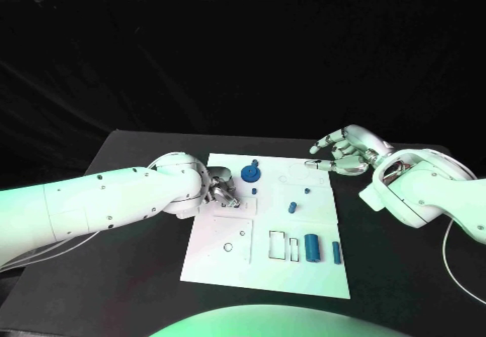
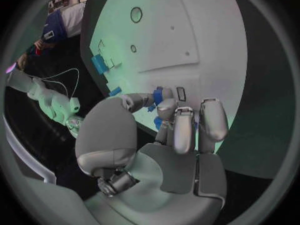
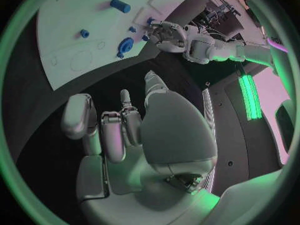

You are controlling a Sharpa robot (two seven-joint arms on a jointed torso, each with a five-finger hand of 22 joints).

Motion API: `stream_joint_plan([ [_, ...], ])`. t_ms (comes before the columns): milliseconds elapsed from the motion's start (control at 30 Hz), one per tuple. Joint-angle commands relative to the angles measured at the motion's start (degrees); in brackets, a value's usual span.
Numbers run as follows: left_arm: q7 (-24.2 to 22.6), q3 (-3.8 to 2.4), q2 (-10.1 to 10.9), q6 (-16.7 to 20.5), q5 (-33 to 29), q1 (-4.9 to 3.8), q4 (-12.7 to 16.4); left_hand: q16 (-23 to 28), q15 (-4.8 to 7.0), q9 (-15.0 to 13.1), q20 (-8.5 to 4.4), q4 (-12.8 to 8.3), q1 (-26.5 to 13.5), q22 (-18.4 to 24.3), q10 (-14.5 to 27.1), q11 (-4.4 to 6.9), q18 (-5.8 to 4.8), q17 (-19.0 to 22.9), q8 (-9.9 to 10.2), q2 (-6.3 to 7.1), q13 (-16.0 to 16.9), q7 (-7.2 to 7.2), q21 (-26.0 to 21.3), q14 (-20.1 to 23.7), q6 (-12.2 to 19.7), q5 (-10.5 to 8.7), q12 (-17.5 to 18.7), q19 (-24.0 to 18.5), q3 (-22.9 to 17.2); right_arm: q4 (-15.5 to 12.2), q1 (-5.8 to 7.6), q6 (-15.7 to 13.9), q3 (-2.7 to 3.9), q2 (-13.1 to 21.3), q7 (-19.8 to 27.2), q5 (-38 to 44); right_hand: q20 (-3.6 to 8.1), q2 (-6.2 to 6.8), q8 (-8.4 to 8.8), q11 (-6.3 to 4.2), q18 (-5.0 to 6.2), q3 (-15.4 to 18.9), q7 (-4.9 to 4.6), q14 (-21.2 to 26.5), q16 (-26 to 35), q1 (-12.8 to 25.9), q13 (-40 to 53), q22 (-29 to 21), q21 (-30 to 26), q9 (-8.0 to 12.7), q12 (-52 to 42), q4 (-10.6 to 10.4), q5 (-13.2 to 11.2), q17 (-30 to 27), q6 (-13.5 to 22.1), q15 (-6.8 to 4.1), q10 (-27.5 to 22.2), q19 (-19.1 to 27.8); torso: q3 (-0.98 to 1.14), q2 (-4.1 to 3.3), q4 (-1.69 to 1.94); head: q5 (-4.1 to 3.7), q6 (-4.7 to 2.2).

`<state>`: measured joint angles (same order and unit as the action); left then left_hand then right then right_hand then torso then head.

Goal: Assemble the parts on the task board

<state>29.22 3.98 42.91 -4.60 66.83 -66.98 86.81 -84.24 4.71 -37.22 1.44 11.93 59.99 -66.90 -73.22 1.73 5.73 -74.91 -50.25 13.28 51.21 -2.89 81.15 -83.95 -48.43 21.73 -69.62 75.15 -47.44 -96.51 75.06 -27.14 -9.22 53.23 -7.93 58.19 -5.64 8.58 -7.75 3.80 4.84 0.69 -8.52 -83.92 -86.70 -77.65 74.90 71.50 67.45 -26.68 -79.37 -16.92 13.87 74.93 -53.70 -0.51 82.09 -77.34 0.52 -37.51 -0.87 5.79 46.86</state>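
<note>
The white task board [image 1: 304, 277] lies in the middle of the table. My left hand [image 1: 221, 189] rests low over its left part, fingers curled down. In the left wrist view the thumb and a finger pinch a small blue part [image 2: 160, 94]. A round blue part [image 1: 250, 172] stands just beside that hand, with a small blue peg [image 1: 254, 189] close by. My right hand [image 1: 344, 154] hovers off the board's far right corner, its fingers apart and holding nothing. In the right wrist view the round blue part [image 3: 125, 46] sits near my left hand [image 3: 167, 34].
Two small blue pieces [image 1: 293, 207] [image 1: 307, 189] stand mid-board. Blue cylinders lie near the board's front right, beside empty rectangular outlines [image 1: 277, 243]. Round holes [image 2: 136, 15] mark the front left. Black table [image 1: 132, 232] surrounds the board.
</note>
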Motion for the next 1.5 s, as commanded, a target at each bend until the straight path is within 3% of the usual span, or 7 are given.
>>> stream_joint_plan([
  [33,0.34,0.17,-0.11,-3.34,0.21,0.18,-0.11,-0.19,0.29,-0.1,0.1,-12.28,0.02,-0.05,-0.45,-0.01,-0.84,-1.7,-0.19,-0.8,0.09,0.27,0.38,-2.89,-0.33,0.35,-0.38,0.37,-11.94,0.01,-0.04,0.68,0.0,-0.05,-0.15,0.56,0.06,-0.44,-0.22,-0.26,0.68,0.37,0.25,-3.51,0.16,0.21,4.38,-0.02,-0.29,-0.05,0.29,0.12,0.24,3.1,-0.15,-0.04,-0.3,0.18,0.01,0.01,-0.04,-0.04,0.08],
  [933,0.33,0.17,-0.5,-4.09,-1.78,0.17,-0.68,-0.18,0.27,-0.22,0.1,-12.24,-0.62,-0.04,-0.93,0.06,-0.85,-1.7,-0.33,-0.89,0.22,0.4,0.36,-2.9,-0.6,0.59,-0.53,0.28,-11.13,-0.07,-0.06,0.36,0.0,-0.03,-0.65,0.59,0.08,-0.83,-0.28,-0.27,0.68,0.36,0.26,-3.49,0.22,0.5,4.35,-0.03,-0.35,-0.09,0.32,0.13,0.26,2.98,-0.13,-0.05,-0.29,0.13,0.04,-0.01,0.04,-0.04,0.18],
  [1500,0.35,0.18,-1.28,-4.66,-3.2,0.15,-1.68,-0.18,0.47,-0.48,0.0,-9.54,-4.3,0.04,-1.85,0.45,-0.87,-1.71,-0.27,-2.58,0.11,1.05,-0.07,-2.95,-1.02,-0.46,-0.4,0.1,-6.09,0.01,-0.06,0.14,0.0,-0.09,-0.99,0.59,0.1,-1.21,-0.32,-0.28,0.69,0.36,0.26,-3.51,0.24,0.84,4.32,-0.1,-0.48,-0.11,0.34,0.1,0.25,3.01,-0.08,-0.06,-0.29,0.12,0.06,-0.01,0.0,-0.07,0.19],
])
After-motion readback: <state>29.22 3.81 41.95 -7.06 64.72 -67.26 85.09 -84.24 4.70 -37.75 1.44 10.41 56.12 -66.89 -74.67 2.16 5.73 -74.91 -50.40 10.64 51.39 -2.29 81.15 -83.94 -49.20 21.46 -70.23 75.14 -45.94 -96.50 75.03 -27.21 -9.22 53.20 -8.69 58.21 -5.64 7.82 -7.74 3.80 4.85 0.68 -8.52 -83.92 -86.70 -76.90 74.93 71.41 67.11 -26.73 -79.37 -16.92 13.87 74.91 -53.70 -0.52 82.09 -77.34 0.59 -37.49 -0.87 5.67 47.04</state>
